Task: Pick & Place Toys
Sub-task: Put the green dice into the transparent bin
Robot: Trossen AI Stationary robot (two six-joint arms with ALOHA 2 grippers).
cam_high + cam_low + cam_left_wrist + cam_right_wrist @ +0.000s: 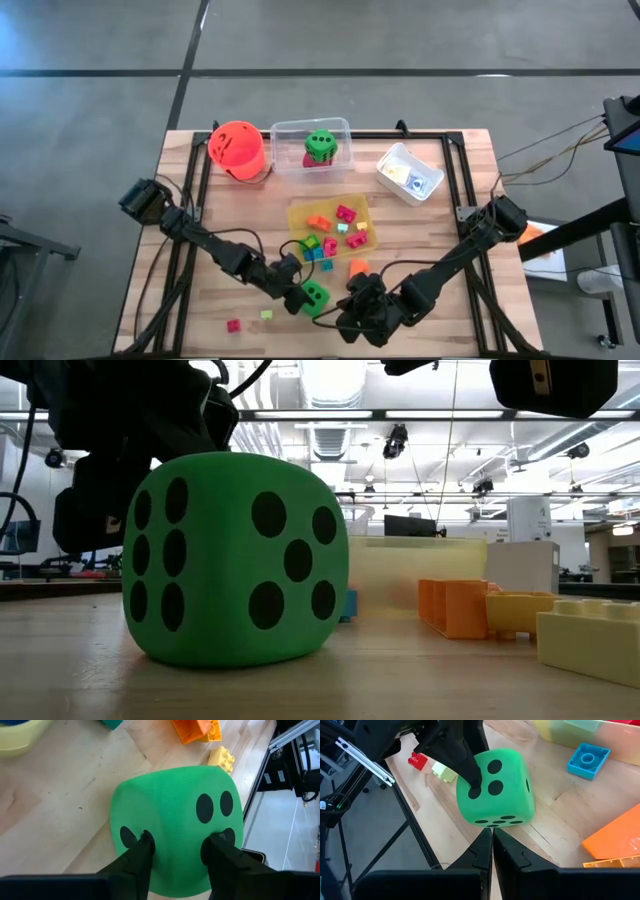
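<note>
left claw spread over green die just below yellow tray | right claw pressed together beside die | done: some blocks in tray, second die in clear bin | left: this die, stray blocks

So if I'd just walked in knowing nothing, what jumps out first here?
Probably the big green foam die with black dots near the table's front edge, with the left gripper pressed against it, fingers apart. Close on its other side sits the right gripper, shut and empty. Farther back, a yellow plastic tray of bright small blocks, an orange plastic bucket and a second green die in a clear plastic tub catch the eye.
</note>
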